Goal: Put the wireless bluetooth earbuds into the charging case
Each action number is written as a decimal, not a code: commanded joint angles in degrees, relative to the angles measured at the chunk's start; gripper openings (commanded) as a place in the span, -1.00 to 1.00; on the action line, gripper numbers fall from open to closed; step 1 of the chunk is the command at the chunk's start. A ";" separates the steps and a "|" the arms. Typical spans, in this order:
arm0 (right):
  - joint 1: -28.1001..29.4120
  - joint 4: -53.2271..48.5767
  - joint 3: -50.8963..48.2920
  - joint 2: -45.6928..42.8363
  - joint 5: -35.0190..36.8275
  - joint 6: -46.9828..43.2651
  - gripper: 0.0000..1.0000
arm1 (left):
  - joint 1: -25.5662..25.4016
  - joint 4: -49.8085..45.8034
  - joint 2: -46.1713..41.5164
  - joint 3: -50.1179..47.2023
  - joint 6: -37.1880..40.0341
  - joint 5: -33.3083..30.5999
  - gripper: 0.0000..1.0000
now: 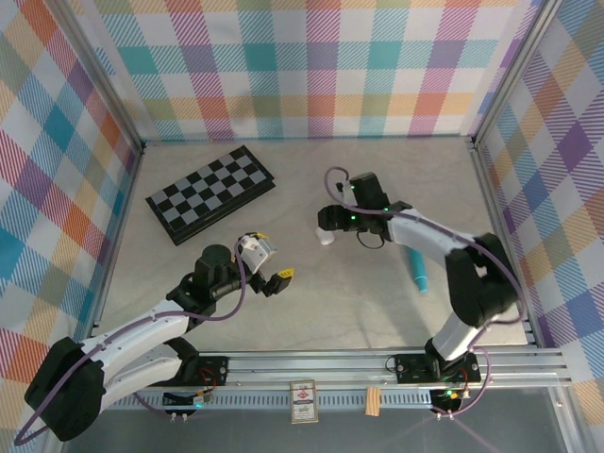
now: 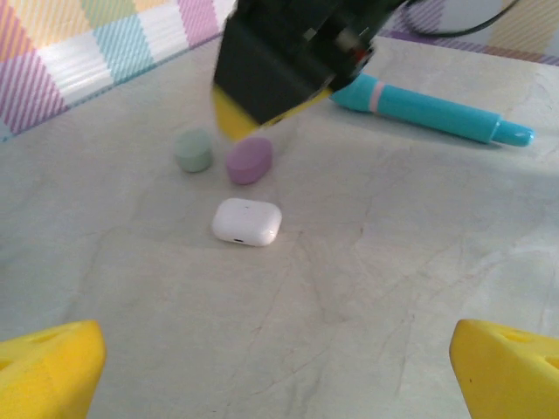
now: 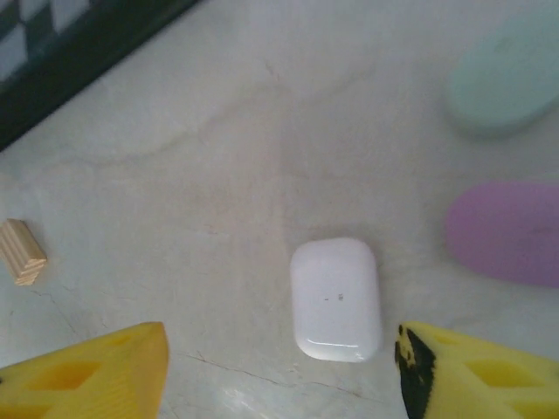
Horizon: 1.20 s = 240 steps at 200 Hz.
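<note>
We hold both pairs of jaws wide, the right pair above the closed white charging case [image 3: 336, 299] at lower centre.

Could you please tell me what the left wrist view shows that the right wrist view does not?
Left wrist view: a teal pen lying on the table, and the right gripper hanging by the purple case. Right wrist view: a small wooden block at the left and the chessboard edge in the top-left corner. Both: the closed white case, the purple case and the green case, close together on the table.
</note>
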 commanded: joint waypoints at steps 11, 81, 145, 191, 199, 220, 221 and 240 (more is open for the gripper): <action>-3.58 4.55 -7.84 -11.04 9.46 -6.40 0.76 | 2.27 -1.28 -2.57 0.09 -0.71 -9.98 0.99; -13.84 29.19 -32.11 -27.29 23.89 -21.49 0.98 | 18.89 12.93 2.51 -5.20 -6.84 -11.89 1.00; -23.21 51.80 -40.18 -15.19 17.38 -18.03 0.98 | 27.14 20.92 17.57 -3.07 -10.46 -7.50 0.99; -25.19 54.67 -38.41 -9.02 13.83 -18.29 0.98 | 29.23 27.16 23.34 -2.78 -9.27 -10.36 1.00; -25.24 56.76 -38.77 -7.64 13.73 -18.26 0.98 | 29.88 28.24 25.58 -1.84 -9.20 -10.07 1.00; -25.42 60.74 -39.15 -4.03 13.80 -18.24 0.98 | 31.55 27.02 31.28 1.52 -10.25 -7.88 0.99; -25.46 60.81 -39.11 -3.97 13.85 -18.16 0.98 | 31.65 27.13 31.59 1.59 -10.28 -7.87 0.99; -26.61 57.75 -37.74 -4.10 11.85 -17.25 0.98 | 32.49 31.84 37.30 2.26 -11.52 -8.46 0.99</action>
